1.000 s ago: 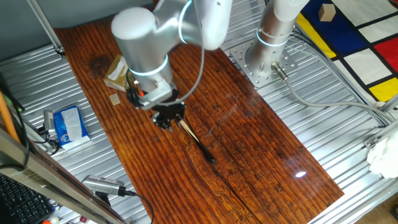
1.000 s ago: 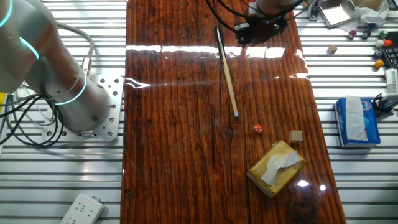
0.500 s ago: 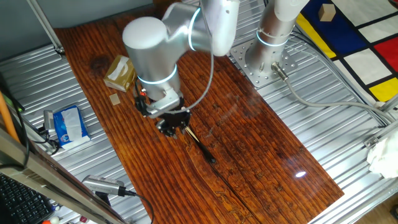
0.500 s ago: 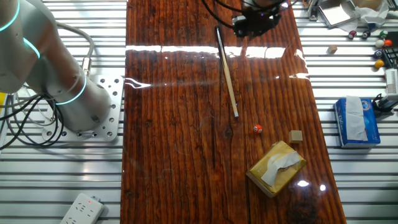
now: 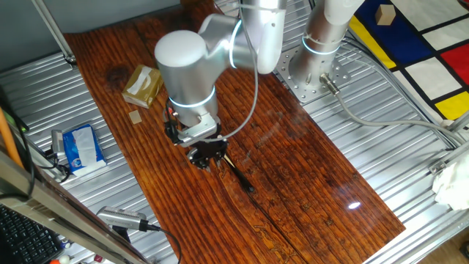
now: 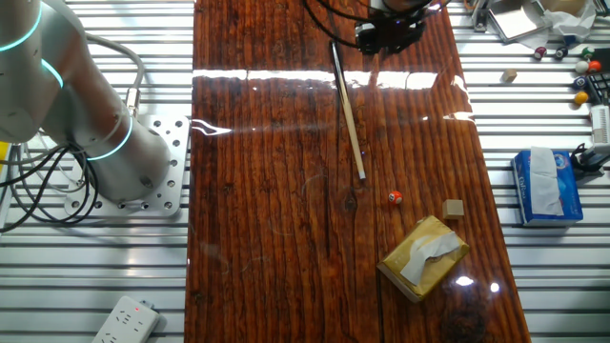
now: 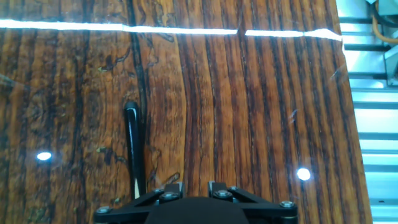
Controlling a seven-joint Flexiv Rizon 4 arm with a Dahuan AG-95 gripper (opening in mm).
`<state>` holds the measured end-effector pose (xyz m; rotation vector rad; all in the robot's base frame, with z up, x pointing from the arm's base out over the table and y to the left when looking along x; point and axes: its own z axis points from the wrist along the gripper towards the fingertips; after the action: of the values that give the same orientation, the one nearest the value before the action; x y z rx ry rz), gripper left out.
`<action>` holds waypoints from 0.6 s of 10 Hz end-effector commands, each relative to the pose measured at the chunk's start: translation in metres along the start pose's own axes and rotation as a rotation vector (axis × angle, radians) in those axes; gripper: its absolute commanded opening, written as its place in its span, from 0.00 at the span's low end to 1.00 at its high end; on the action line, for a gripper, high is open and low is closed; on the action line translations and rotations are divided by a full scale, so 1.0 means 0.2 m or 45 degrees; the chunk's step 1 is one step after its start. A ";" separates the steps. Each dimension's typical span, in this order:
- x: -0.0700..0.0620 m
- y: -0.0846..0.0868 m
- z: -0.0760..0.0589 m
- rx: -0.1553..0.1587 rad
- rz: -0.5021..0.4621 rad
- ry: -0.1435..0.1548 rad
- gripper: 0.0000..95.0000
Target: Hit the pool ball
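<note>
The pool ball is a tiny red-orange sphere on the wooden table, just past the light tip of a thin cue stick that lies flat. In the one fixed view the arm hides the ball. My gripper hovers low at the far end of the table, beside the stick's dark butt end and far from the ball. In the hand view the stick lies left of my gripper. The jaws stand apart with bare wood between them.
A tan cardboard tissue box and a small flat tan block sit near the ball. A blue tissue pack and several coloured balls lie off the board to the right. The arm's base stands at the left.
The hand has moved along the table away from the box and ball, toward the cue stick's dark end. The stick and ball have not moved.
</note>
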<state>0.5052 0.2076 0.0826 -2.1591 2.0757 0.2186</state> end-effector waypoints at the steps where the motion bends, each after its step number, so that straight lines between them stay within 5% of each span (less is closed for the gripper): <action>1: 0.00 0.00 0.01 0.003 0.001 0.001 0.20; 6: 0.00 -0.01 0.01 -0.001 0.040 0.000 0.20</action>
<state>0.5060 0.2093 0.0803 -2.1289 2.1106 0.2211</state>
